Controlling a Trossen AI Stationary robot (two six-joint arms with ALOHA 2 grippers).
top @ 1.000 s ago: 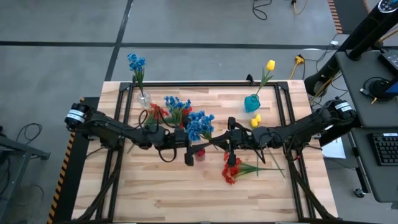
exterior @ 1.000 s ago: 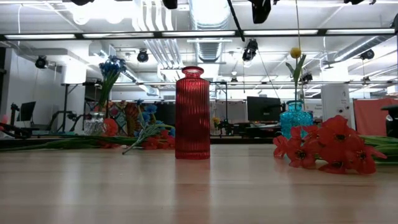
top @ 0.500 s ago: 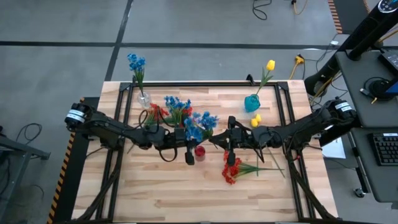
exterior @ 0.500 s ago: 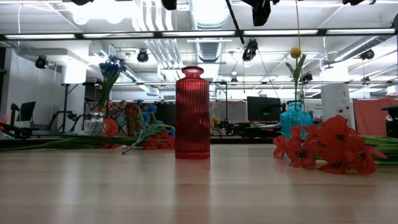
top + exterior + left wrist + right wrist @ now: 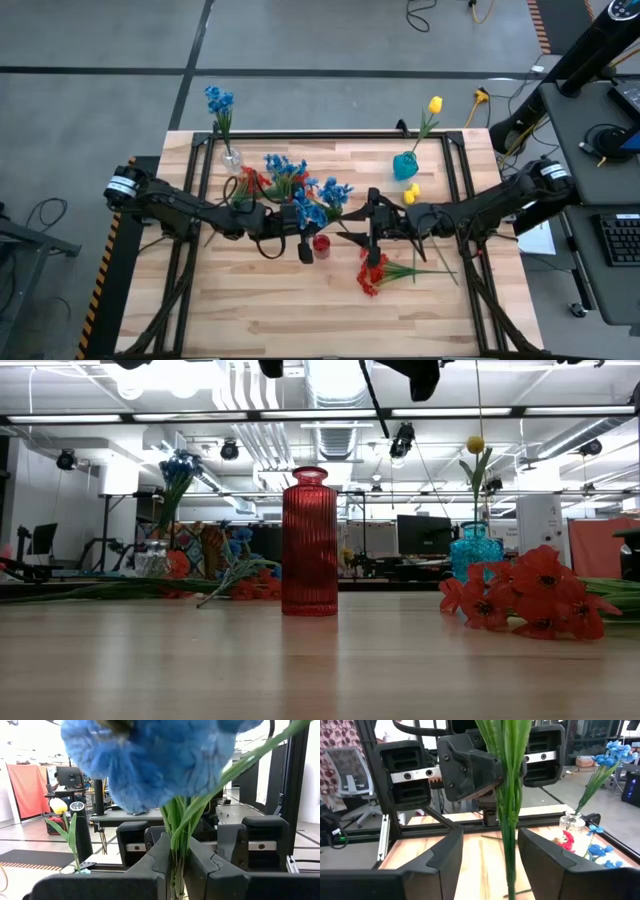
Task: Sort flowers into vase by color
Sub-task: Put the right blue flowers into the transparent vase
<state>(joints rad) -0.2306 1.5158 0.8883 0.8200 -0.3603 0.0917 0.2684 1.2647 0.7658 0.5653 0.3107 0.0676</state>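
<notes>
The blue flower sprig (image 5: 322, 197), green-stemmed, is clamped by the left gripper (image 5: 181, 865); the right gripper (image 5: 487, 851) is spread around its stem.

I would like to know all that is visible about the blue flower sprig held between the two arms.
The blue flower sprig has fuzzy blue blooms on thin green stems and looks artificial. It hangs above the table's middle, over the red vase. The left gripper is shut on its stems. The right gripper stands open around them, its fingers not touching.

Left gripper (image 5: 177, 862) clamped the blue sprig (image 5: 318, 196); right gripper (image 5: 487, 855) released.
</notes>
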